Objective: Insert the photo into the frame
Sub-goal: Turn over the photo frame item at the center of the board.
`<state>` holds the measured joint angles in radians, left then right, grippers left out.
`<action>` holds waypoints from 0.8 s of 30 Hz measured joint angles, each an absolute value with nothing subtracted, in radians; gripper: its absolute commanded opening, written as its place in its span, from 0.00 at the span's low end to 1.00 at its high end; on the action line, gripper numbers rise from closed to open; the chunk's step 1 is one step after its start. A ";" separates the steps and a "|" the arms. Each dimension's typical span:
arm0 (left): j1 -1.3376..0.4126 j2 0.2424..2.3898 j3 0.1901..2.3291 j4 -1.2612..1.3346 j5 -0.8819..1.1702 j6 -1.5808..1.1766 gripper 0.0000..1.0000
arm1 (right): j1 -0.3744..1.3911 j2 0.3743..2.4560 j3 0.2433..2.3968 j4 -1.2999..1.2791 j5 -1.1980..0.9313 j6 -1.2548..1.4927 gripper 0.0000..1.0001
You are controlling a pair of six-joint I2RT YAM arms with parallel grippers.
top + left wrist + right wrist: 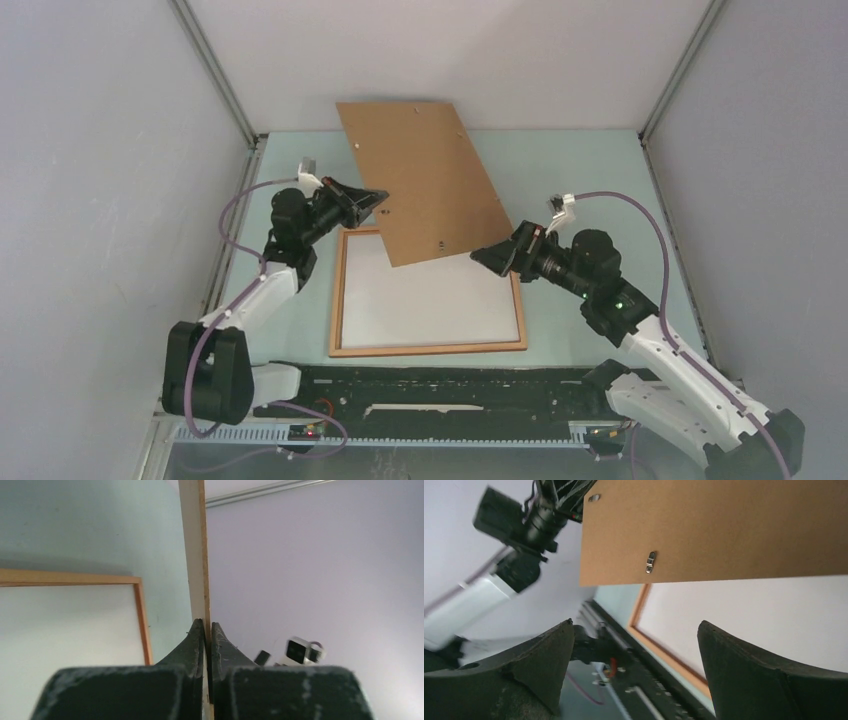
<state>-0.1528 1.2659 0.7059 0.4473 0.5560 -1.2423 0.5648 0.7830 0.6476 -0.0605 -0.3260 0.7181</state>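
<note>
- Flat brown rectangular backing board (425,175): held raised and tilted above the far half of the pale teal table (590,180). In the top view it hides the far right corner and much of the far rim of the picture frame below it.
- Small metal turn clips (651,562): fixed to the board's brown face near its edges.
- Left gripper (378,201): its black fingers (196,637) are pressed together on the board's left edge. The left wrist view shows the board edge-on, rising straight up from the fingertips.
- Right gripper (487,257): it sits just beside the board's near right corner with its fingers (549,655) spread wide. Nothing lies between them, and the board hangs above them without touching.
- Long black rail (450,385): runs along the near edge of the table, between the two arm bases and near the frame's front rim.
- Large rectangular frame (338,300) with a thin orange-brown wooden rim: lies flat on the table, left of centre, between the two arms and partly under the raised board.
- Photo (430,300): a plain white rectangular sheet that fills the frame's opening right up to the rim. Only blank white shows, with no printed picture visible. Its far right part is hidden by the board.
</note>
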 measured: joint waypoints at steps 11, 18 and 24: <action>-0.173 1.142 0.622 0.740 0.541 -1.386 0.00 | 0.566 0.726 0.507 0.093 -0.205 1.243 0.96; -0.228 1.195 0.617 0.907 0.503 -1.522 0.00 | 0.651 0.670 0.495 0.162 0.027 1.361 0.88; -0.311 1.195 0.617 0.958 0.440 -1.553 0.00 | 0.709 0.744 0.472 0.337 0.129 1.375 0.78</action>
<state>-0.3115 1.1954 0.6167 0.9585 0.4397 -1.5528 0.7086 0.7441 0.4725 0.3367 0.1291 1.3750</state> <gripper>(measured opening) 0.026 0.821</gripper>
